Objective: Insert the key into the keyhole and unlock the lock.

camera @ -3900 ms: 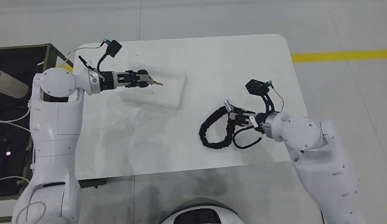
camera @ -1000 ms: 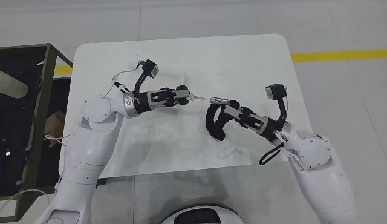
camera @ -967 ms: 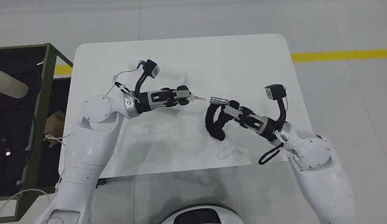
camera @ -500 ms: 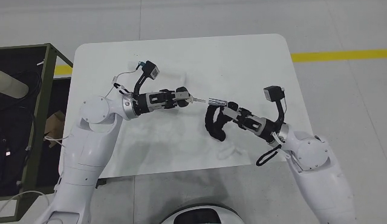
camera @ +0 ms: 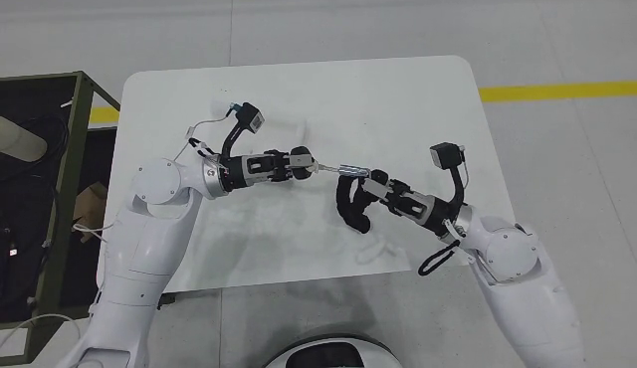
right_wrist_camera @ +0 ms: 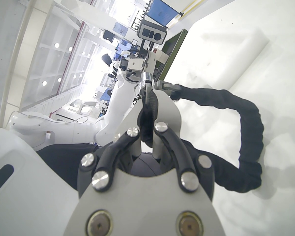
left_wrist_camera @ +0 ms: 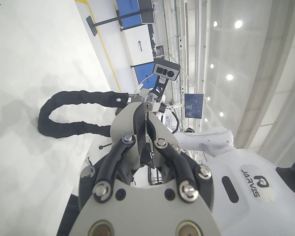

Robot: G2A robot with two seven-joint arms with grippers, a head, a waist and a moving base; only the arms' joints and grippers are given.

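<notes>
Top view is showing the key (camera: 321, 167) held in the air over the middle of the table (camera: 418, 99). It is lying nearly level, and its long axis is running from the left arm's side toward the right arm's side. Its tip is meeting the silver end of the lock (camera: 350, 170), and the two are lying almost on one line. I cannot tell whether the blade is already inside the keyhole or only touching its face.

The left gripper (camera: 309, 164) is clenching the key by its head. In the left wrist view the thin blade is pointing straight at the lock cylinder just ahead of the jaws. The right gripper (camera: 375, 180) is grasping the lock body from the opposite side, with its jaws pressed on it, so both arms are about equally near the meeting point. The black cable (camera: 348, 212) of the lock is hanging in a loop and resting on the table.

In my judgement the coming move is depending on this shared axis: a push along it, then a turn.
</notes>
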